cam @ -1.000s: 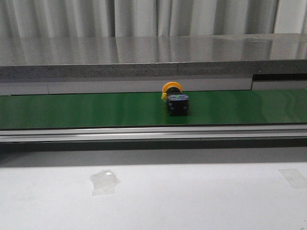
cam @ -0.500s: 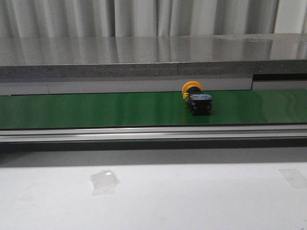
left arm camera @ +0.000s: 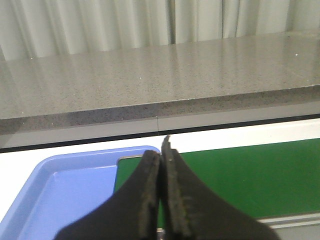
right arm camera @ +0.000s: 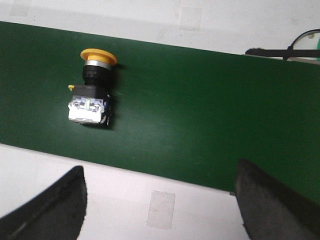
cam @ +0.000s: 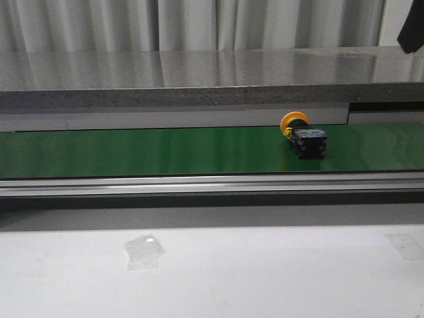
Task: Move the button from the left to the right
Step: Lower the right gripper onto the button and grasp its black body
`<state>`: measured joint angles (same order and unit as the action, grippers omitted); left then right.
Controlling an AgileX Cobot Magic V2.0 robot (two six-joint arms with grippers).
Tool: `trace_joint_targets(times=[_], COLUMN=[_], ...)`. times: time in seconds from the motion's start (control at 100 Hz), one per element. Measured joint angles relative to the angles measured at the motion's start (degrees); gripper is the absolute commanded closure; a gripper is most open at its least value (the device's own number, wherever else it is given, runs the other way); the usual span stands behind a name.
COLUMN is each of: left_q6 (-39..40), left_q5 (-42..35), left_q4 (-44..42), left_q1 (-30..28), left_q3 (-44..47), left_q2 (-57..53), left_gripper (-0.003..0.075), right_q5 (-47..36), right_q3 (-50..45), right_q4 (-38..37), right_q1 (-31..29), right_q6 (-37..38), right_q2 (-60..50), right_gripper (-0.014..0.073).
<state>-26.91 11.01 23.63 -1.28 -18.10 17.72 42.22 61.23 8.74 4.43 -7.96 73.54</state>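
one small push-button switch (cam: 303, 138) with a round orange-yellow mushroom cap and a black blocky body lies on its side on a long green conveyor belt (cam: 132, 151), toward the right part of the belt in the front view. its cap points away from the robot, toward the grey speckled stone ledge (cam: 199, 73) behind the belt. a pale grey counter (cam: 265, 278) lies in front, with a scrap of clear tape (cam: 144, 252) stuck to it.

the right tool (right arm camera: 157, 200) hangs above the belt looking down at a slant, its two dark fingers (right arm camera: 50, 210) spread wide with nothing between them. in its wrist view the button (right arm camera: 92, 87) sits off to one side, not yet in the gap between the fingers. only a dark corner of that arm (cam: 412, 30) shows in the front view.

the left tool (left arm camera: 161, 200) has its black fingers pressed together and holds nothing. it hovers near the belt's other end, beside a light blue plastic tray (left arm camera: 60, 190).

to do the pickup well, the right tool would likely need to centre itself over the black body before dropping, since the button is off its midline now. closing across the flat sides of the blocky body seems safer than pinching the round cap, which could roll or slip. if the belt is running, the descent should aim a little ahead of the button. the fingers are already wide enough to pass either side.
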Motion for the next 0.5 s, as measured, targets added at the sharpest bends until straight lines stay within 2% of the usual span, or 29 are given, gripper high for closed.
trace_joint_targets(times=[0.5], left_q6=[0.00], left_q5=[0.00], left_q4=[0.00], left_q1=[0.00], left_q3=[0.00], left_q2=[0.00], left_gripper=[0.0740], right_q5=[0.09], right_q3=[10.23], right_q4=[0.31], right_q1=[1.70], right_q6=[-2.98], right_q2=[18.55], right_gripper=[-0.0007])
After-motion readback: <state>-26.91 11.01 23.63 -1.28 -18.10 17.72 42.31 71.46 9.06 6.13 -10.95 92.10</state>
